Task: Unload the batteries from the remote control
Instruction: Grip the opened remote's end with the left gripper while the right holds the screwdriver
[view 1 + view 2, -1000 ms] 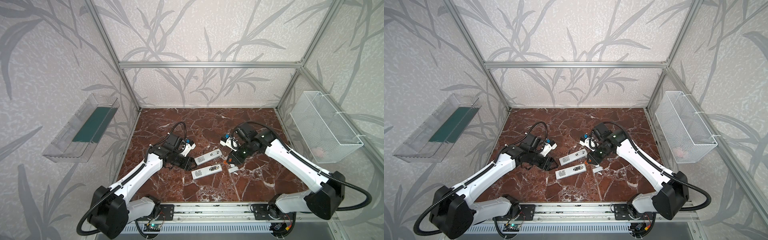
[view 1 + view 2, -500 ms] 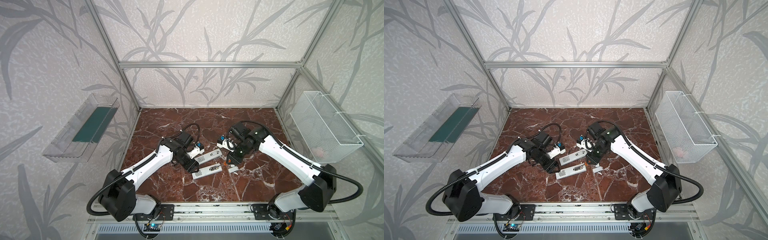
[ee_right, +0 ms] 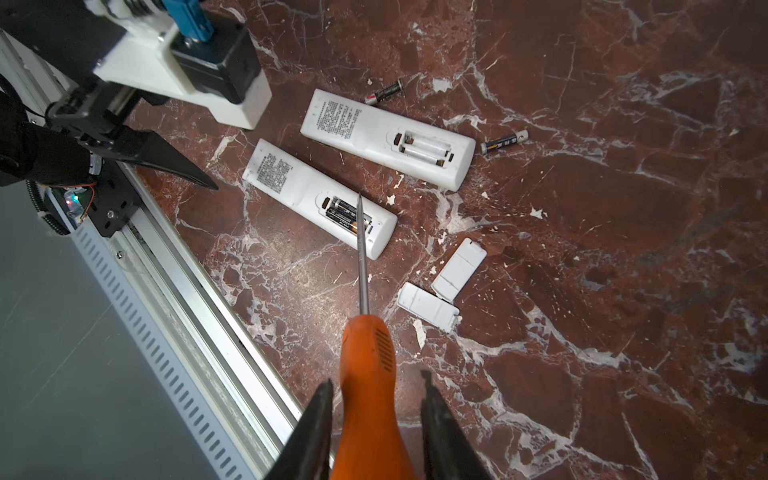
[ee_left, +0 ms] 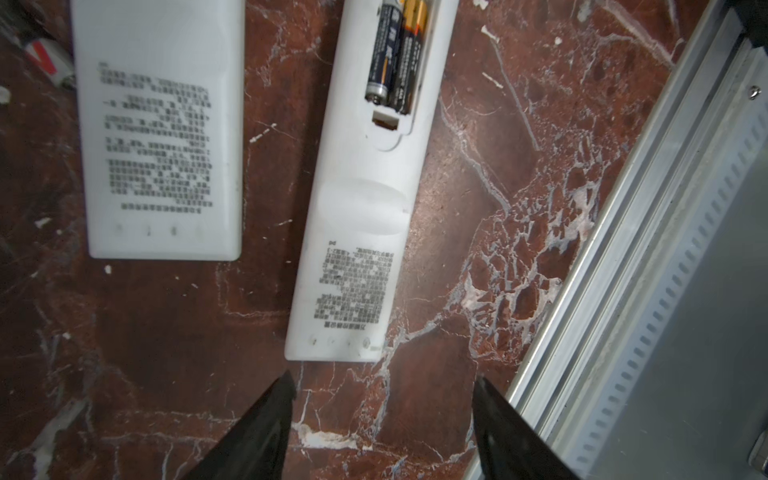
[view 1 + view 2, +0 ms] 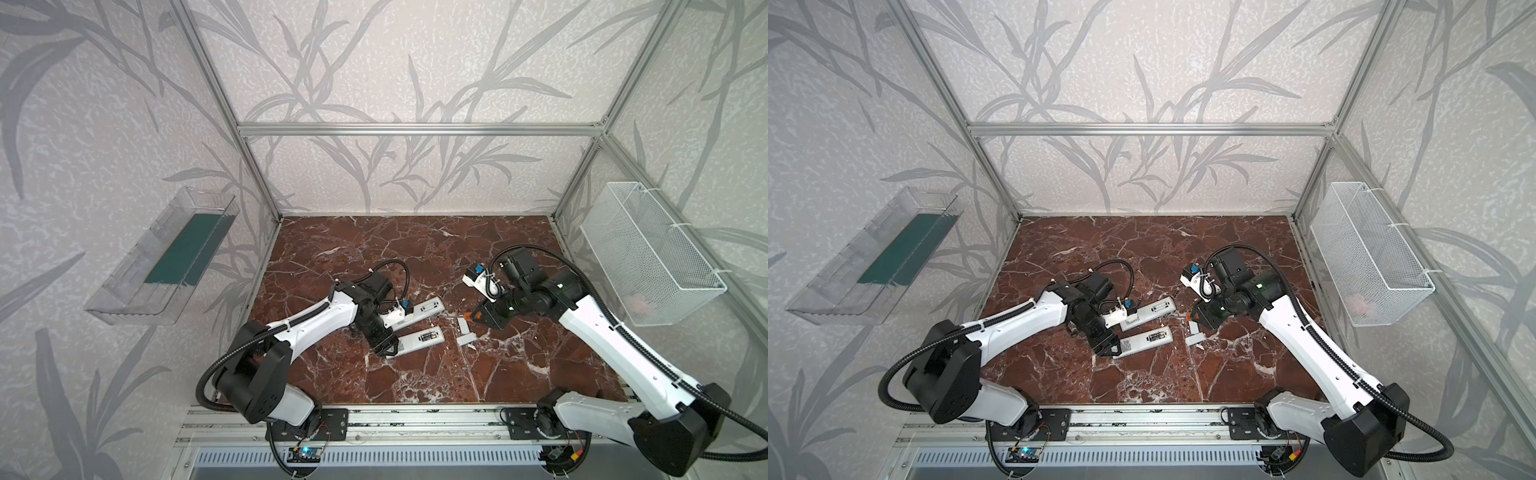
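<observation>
Risk of skidding remote [image 5: 409, 344] while prying batteries [image 5: 429, 333], just below centre in a top view, with screwdriver [image 3: 365, 357] clamped in right gripper [image 3: 376, 382]; left gripper [image 4: 382, 380] part open, empty, short of remote's end.

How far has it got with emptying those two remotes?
Done: both covers lie off, and the far remote is empty, its two batteries loose on the table. In hand: the right gripper grips the screwdriver, tip pointing toward the near remote; the left gripper is open near its end. Left: that remote's two batteries.
</observation>
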Robot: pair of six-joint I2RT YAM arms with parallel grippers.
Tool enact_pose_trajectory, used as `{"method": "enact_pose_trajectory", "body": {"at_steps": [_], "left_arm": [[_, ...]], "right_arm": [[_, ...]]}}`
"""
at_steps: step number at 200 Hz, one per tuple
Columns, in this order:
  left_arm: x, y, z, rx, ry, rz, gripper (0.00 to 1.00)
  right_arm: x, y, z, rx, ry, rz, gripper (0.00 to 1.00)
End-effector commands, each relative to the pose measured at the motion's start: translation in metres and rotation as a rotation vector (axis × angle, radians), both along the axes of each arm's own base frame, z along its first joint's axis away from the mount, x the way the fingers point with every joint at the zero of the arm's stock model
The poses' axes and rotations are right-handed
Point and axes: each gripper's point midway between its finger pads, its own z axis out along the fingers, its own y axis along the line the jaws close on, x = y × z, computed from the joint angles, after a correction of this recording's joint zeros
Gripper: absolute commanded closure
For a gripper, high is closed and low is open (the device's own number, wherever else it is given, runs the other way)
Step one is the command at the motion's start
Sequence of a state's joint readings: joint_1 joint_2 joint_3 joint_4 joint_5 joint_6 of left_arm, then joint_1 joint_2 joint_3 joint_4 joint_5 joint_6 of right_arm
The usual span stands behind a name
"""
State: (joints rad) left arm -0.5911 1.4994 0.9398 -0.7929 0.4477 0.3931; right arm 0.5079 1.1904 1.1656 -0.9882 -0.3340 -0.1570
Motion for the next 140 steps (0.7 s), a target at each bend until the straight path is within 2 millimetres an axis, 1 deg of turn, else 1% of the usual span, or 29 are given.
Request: {"method": "enact_pose_trajectory", "body": {"at_steps": [1,35,59,82,102,140], "left_arm": [[0.006,0.004,-0.008,0.029,-0.046,-0.038,0.30],[0.011,0.006,-0.016,0.063,-0.075,-0.042,0.30],[0.005,0.004,-0.025,0.103,-0.078,-0.087,0.31],[-0.001,0.008,-0.034,0.156,-0.067,-0.121,0.31],[-0.005,0.007,-0.037,0.168,-0.061,-0.139,0.31],[-0.005,0.009,-0.047,0.217,-0.057,-0.141,0.33]], "right_arm": [[0.000,0.010,0.010,0.083,-0.006,-0.001,1.00],[0.004,0.015,0.009,0.109,0.018,-0.032,1.00],[0.008,0.016,0.004,0.107,0.055,-0.063,1.00],[0.011,0.014,0.000,0.106,0.098,-0.100,1.00],[0.012,0.012,-0.001,0.109,0.115,-0.116,1.00],[0.011,0.010,-0.001,0.128,0.111,-0.127,1.00]]}}
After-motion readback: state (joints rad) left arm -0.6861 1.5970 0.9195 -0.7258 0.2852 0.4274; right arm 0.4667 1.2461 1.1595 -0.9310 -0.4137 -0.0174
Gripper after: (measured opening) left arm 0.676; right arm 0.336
